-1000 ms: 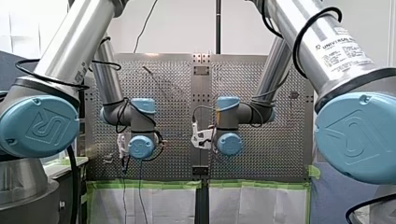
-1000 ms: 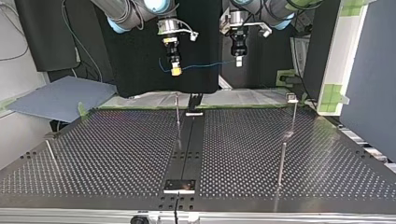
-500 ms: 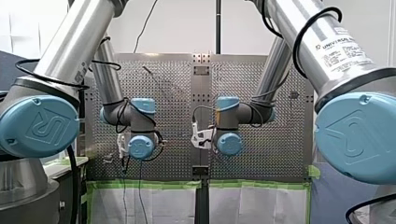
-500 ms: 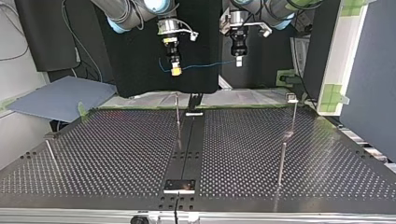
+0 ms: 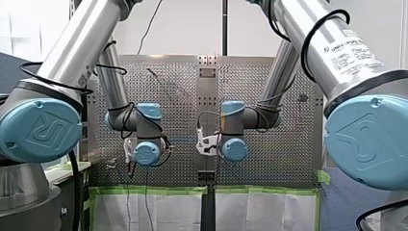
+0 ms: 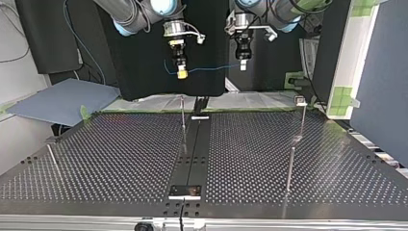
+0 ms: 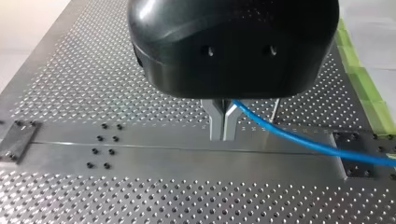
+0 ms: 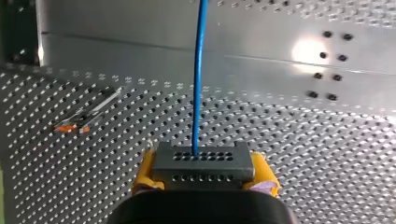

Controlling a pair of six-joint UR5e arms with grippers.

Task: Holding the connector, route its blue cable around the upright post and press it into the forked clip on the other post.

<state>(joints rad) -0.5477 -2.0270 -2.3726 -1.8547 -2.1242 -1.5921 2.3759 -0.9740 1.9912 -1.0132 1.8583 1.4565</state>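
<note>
Since half a second ago, my left hand (image 6: 242, 66) has edged slightly toward my right hand (image 6: 182, 73) in the top view, and the two wrists stand a touch closer together in the front view.

Table (image 6: 120, 154): perforated metal plate, beneath both hands and well apart from them.

My left arm (image 5: 120, 82), my right arm (image 5: 284, 72): each bends down to a blue-capped wrist, with its hand pointing at the table.

Centre rail (image 6: 192, 144): smooth strip set into the table, directly below the left hand's fingers in the left wrist view.

Clip post (image 6: 302, 113): upright rod with a small head on top, too small to read as a fork. It stands below my left hand, on the side away from my right hand, well apart.

Upright post (image 6: 183, 118): thin rod below my right hand, just beside the centre rail.

Shorter post (image 6: 290, 166): farther from my left hand than the clip post.

My left hand: black body, with metal fingers (image 7: 217, 123) drawn narrow together and pinching the blue cable (image 7: 299, 140).

My right hand: yellow pads (image 8: 145, 172) clamped on either end of the connector (image 8: 204, 161).

Connector: grey block with rows of holes, held between those pads, clear of the table.

Blue cable: leaves the connector's face straight ahead of my right hand and spans the air to my left hand. A short loop hangs beside my right hand, on the side away from my left. The cable is apart from every post.
</note>
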